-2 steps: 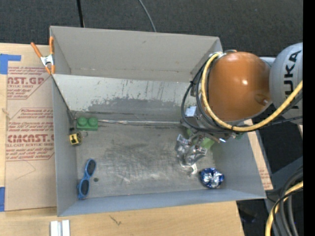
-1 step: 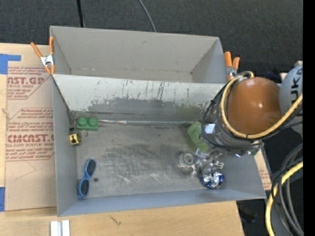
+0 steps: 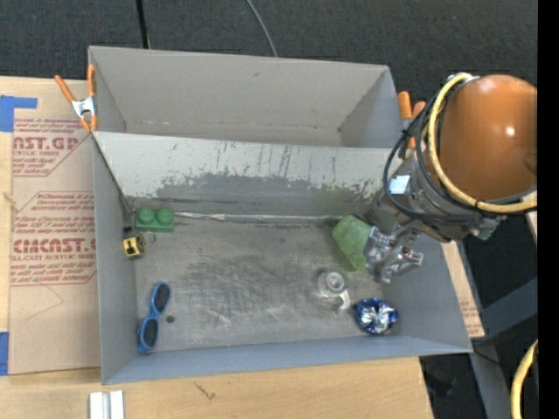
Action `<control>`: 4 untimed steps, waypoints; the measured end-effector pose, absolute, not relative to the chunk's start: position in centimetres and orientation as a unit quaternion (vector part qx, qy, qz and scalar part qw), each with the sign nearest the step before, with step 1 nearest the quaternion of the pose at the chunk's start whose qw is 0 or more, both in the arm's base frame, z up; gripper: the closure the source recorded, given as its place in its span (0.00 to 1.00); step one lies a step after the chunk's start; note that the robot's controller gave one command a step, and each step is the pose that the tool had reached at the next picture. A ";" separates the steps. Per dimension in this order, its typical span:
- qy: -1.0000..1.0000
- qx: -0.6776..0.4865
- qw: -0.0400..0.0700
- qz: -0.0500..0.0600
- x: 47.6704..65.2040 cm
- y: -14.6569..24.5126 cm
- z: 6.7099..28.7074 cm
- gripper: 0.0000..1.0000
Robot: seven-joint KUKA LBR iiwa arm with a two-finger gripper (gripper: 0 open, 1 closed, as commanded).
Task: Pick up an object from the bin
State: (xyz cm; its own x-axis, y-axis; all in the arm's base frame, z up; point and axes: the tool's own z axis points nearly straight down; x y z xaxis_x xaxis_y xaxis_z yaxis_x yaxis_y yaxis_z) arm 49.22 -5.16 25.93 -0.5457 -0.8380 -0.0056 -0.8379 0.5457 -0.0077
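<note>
Jaws of the gripper (image 3: 395, 257) hang low at the right end of the bin (image 3: 253, 291), but from above their metal parts run together, and I cannot tell whether they are parted or closed, nor whether anything sits between them. Just to the left of the gripper, close enough that touching or a thin gap cannot be separated, lies a pale green lump (image 3: 351, 241). It rests on the bin floor near the foot of the back wall, toward the right side, and is the nearest thing to the gripper. A little in front of the lump sits a small clear piece (image 3: 332, 285), and near that, close to the front right corner, a crumpled blue and white ball (image 3: 376, 316). Well apart from these, at the left end of the floor, a green block (image 3: 155, 219) stands against the back wall with a small yellow and black piece (image 3: 132, 247) just below it, and blue sunglasses (image 3: 153, 318) lie near the front left corner. Behind the gripper the arm (image 3: 441, 208) comes in over the right rim, carrying a rounded orange cover (image 3: 489, 138) ringed by black and yellow cables.
</note>
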 end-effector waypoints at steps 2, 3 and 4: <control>0.900 -0.436 0.001 0.001 50.9 -9.3 15.9 0.00; 0.921 -0.389 0.004 -0.002 48.7 -12.0 8.3 0.00; 0.921 -0.389 0.001 0.000 48.5 -12.1 8.1 1.00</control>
State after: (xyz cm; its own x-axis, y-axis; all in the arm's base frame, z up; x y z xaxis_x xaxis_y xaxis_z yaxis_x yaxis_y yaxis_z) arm 48.54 -12.07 8.11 -0.6975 -0.7166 -0.0025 -0.7165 0.6975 -0.0015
